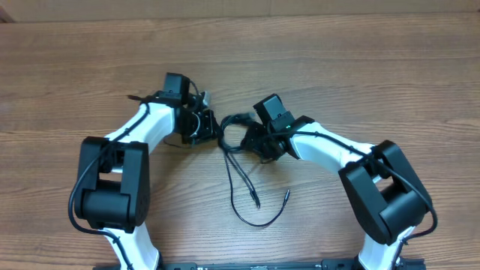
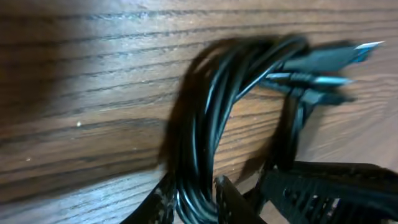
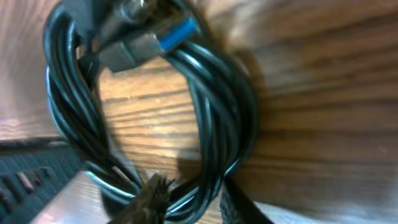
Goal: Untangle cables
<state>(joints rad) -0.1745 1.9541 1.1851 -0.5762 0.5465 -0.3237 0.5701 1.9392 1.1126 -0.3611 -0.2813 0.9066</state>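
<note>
Cables (image 2: 199, 130), thin and black, gathered into one multi-strand coil lying on the wooden table (image 1: 375, 60) between the two arms. The left fingers (image 2: 196, 202) are part open around one side of the coil, the bundle filling the gap between them; the right fingers (image 3: 189, 202) are closing around strands of the opposite side, with the open loop of the coil standing just beyond their tips. A USB plug (image 3: 155, 42) with a blue insert and several slimmer plug ends (image 2: 323, 62) cluster at the part of the coil farthest from both pairs of fingers. Two loose tails (image 1: 255, 196) run out from below the fingers toward the robot base. The step in hand appears to be separating the coil. To do it well, one side should probably be pinned while the other draws only a few strands outward, slowly and low over the table, so that the plugs slip back through the loop instead of snagging and tightening it.
</note>
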